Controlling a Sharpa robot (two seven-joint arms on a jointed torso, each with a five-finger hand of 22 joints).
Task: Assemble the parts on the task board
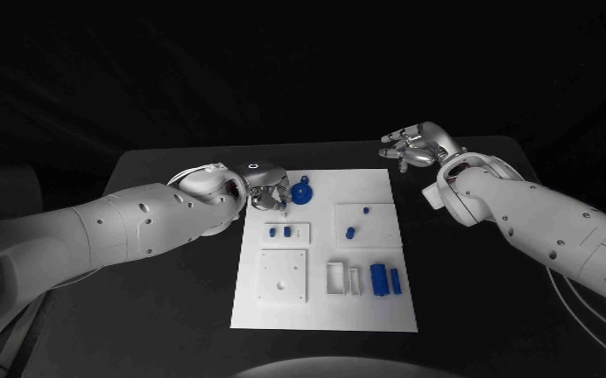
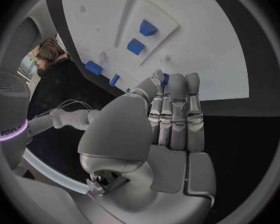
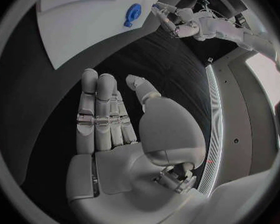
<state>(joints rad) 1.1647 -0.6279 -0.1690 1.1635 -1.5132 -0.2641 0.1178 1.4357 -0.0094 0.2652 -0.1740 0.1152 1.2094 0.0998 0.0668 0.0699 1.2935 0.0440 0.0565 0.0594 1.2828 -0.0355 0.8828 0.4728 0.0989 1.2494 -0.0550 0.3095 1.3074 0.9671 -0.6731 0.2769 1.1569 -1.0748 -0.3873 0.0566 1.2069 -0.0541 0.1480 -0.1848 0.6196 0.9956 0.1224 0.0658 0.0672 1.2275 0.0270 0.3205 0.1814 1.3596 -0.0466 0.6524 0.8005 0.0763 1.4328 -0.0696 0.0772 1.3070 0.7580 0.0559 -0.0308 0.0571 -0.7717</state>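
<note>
Blue round part (image 1: 303, 192) lies at the board's (image 1: 379, 308) far edge; likely light, rigid, slick; pinch its rim. Left robot hand (image 1: 266, 196) beside it, grip unclear. Right robot hand (image 1: 414, 145) open, empty.

Colours on the black table (image 1: 165, 299)
You see a white task board (image 1: 379, 312), blue parts (image 1: 385, 280) on it, and silver hands on white arms.

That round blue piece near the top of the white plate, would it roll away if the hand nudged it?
Probably not: the round blue part seems to lie flat on the task board, so it would likely slide. It looks rigid, and likely light, being small.
</note>
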